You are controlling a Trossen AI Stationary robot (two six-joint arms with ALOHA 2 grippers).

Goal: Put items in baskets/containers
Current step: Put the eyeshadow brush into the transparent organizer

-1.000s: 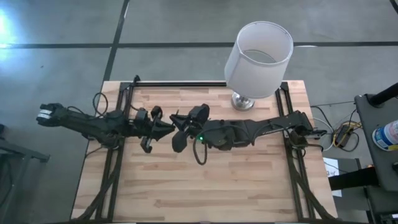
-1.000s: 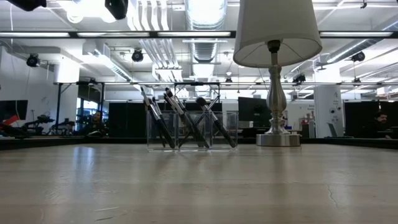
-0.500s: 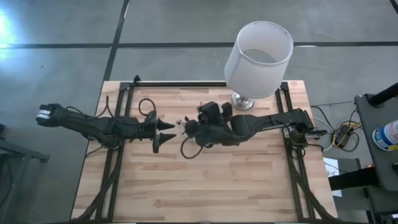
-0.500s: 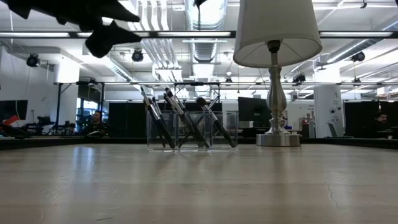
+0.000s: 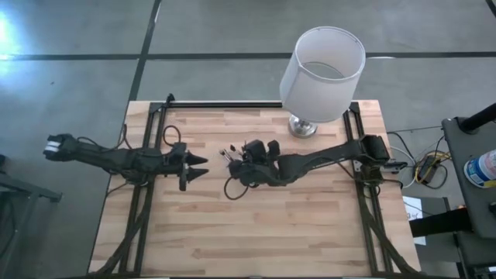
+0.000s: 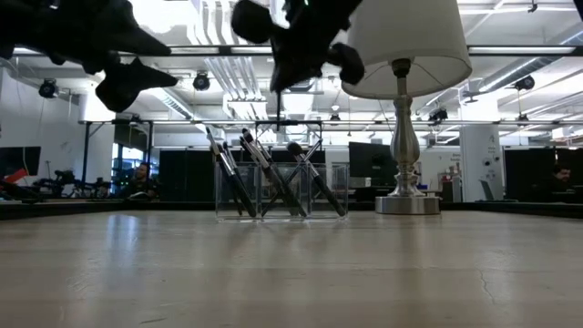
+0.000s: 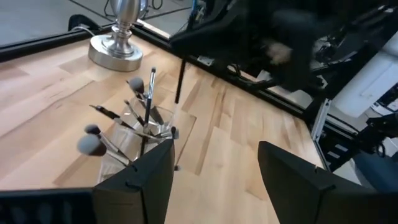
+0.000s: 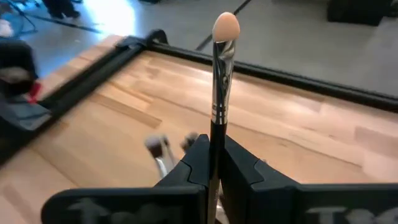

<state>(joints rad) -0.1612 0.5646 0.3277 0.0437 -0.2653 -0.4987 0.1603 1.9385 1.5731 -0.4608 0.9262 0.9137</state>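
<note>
Seen from overhead, two dark arms meet over the middle of a pale wooden slat table, beside a white drum-shaded lamp on a silver base. The left gripper hangs with its fingers spread and nothing between them, a little apart from a small clear plastic organiser bristling with thin dark-handled makeup brushes; the right gripper sits directly above that container.

From table level, the clear organiser stands upright near the lamp's foot, its brushes leaning at several angles, with both arms hanging overhead.

The left wrist camera looks past its own parted fingers at the container, and at one dark brush held upright above it.

The right wrist camera shows fingers pressed tight on a black-handled brush with a silver ferrule and rounded peach sponge tip, tip pointing away from the gripper.

The step in hand appears to be lowering this brush into the organiser. Doing it well likely means centring the handle over a free gap, keeping it near vertical, descending slowly so the standing brushes are not pushed aside, and releasing only once the handle is inside the walls.
</note>
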